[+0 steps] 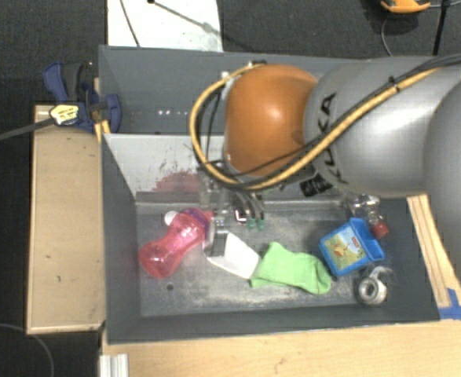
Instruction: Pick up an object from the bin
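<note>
My gripper (232,212) hangs low in the middle of the bin, under the arm's orange cover. Just below it lies a white flat piece (235,257), its upper end right at the gripper's lower tip. A pink plastic bottle (171,244) with a white cap lies on its side to the gripper's left, its cap end close to the gripper. A bright green cloth (290,270) lies crumpled to the lower right, touching the white piece.
A blue box with a picture label (350,247) sits at the right of the bin, with a small red thing (381,228) above it and a shiny metal ring-shaped part (371,289) below it. The arm covers the bin's upper right.
</note>
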### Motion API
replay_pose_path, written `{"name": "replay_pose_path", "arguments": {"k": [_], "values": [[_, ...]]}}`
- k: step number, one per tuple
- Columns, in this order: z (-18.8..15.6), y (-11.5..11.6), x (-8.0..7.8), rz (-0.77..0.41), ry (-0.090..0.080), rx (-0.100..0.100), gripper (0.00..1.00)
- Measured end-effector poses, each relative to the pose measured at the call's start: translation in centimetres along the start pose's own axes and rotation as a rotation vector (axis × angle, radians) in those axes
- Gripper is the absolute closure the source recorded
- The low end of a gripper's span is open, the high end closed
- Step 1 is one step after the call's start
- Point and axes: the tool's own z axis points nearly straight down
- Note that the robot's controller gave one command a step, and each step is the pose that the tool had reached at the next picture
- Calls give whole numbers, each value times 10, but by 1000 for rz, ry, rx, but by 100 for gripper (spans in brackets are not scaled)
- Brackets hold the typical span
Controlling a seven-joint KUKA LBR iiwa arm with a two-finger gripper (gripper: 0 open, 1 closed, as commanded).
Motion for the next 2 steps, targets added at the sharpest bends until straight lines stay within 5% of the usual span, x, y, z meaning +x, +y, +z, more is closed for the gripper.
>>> {"name": "replay_pose_path", "arguments": {"k": [1,2], "values": [[-5,-1,-2,5,-8,-1,0],[47,8,-15,-161,-10,-1,0]]}}
